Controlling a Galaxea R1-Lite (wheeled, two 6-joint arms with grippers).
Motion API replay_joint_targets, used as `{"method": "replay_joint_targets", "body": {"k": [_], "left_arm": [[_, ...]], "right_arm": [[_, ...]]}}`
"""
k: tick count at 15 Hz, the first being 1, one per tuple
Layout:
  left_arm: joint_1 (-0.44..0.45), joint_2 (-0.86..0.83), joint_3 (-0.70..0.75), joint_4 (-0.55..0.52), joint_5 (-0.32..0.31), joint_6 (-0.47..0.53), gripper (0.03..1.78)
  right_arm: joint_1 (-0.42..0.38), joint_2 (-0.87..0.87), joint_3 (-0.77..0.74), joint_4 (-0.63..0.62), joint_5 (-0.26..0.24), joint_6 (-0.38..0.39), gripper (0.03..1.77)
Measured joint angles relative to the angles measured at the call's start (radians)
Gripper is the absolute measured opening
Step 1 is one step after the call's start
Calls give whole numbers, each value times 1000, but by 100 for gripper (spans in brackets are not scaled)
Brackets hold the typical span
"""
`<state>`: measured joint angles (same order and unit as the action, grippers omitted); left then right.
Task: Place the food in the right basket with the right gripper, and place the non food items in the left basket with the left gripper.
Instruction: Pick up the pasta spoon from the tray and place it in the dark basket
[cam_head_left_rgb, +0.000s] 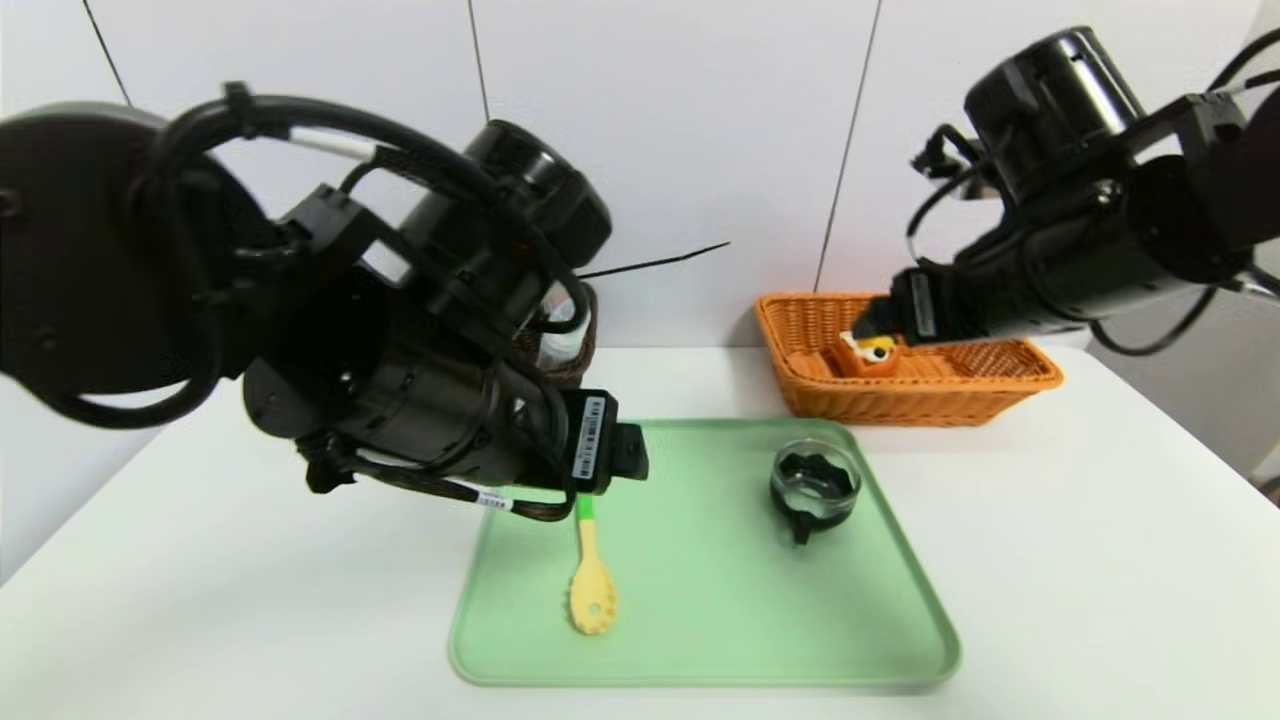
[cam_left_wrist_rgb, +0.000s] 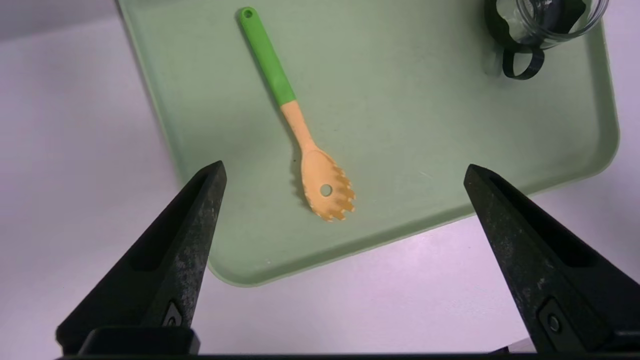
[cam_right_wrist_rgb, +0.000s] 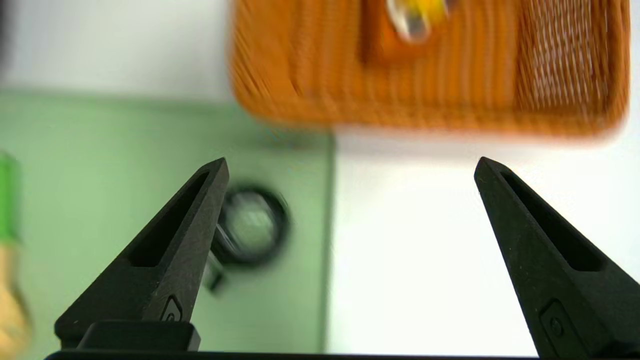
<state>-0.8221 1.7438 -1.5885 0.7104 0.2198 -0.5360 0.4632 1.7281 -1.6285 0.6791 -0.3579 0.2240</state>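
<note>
Now the left pincer (cam_left_wrist_rgb: 345, 164) gapes wide, empty, above the green tray's (cam_left_wrist_rgb: 240, 277) near-left corner; between its tips lies the yellow slotted spoon with green handle (cam_left_wrist_rgb: 300, 125), running lengthwise from the near edge toward the far one.

Your robot's arms (cam_head_left_rgb: 400, 370) are glossy black and thick-barrelled, trailing looped black cables (cam_head_left_rgb: 330, 110) with white tags. Your left gripper (cam_left_wrist_rgb: 345, 162) has scuffed, tapering dark fingers, each with a small recessed screw (cam_left_wrist_rgb: 554, 323).

Left gripper (cam_left_wrist_rgb: 345, 164) and right gripper (cam_right_wrist_rgb: 352, 159) aloft, jaws wide apart, both wrists apparently tilted downward.
</note>
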Motion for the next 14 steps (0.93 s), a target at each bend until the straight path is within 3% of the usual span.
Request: {"method": "replay_joint_targets", "body": {"k": [3,5,8,12,14], "left_arm": [[-1,135,-220,216,7,-47,169],[9,223,-327,301,2,-74,169],[45,320,-373,304,0,-103,169],[89,384,-380,296,5,-103,169],[100,397,-380,297,3,-101,169]], "right_arm": [[-69,-125,161,15,10,10,169],[-124,-184,227,-18,22,8,169],[-176,-264,294,-10,47,-14,169],[-210,-355,366,140,139,-28,169],[-217,-383,397,156,161,-26,169]]}}
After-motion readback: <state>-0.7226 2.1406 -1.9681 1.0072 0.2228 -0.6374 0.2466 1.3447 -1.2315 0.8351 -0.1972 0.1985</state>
